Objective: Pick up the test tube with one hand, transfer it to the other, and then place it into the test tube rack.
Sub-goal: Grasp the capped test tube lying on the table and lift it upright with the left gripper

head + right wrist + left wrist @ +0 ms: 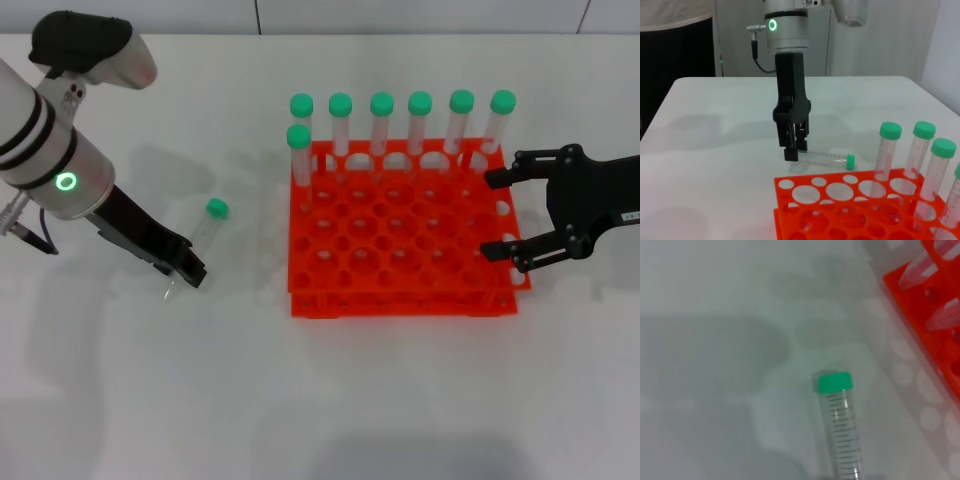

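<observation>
The test tube [205, 228], clear with a green cap [217, 208], lies on the white table left of the rack; it also shows in the left wrist view [841, 430] and the right wrist view [827, 157]. My left gripper [186, 271], unlabelled and on the forearm with the green ring, is down at the tube's bottom end and is still mostly open, closing on it; the right wrist view [795, 148] shows it too. The orange-red rack [400, 290] stands at centre right. My right gripper [490, 214], with a white label, hovers open and empty at the rack's right edge.
Several identical green-capped tubes [420, 120] stand upright in the rack's back row, and one more [299, 150] at the left end of the second row. Bare white table lies in front of the rack and to its left.
</observation>
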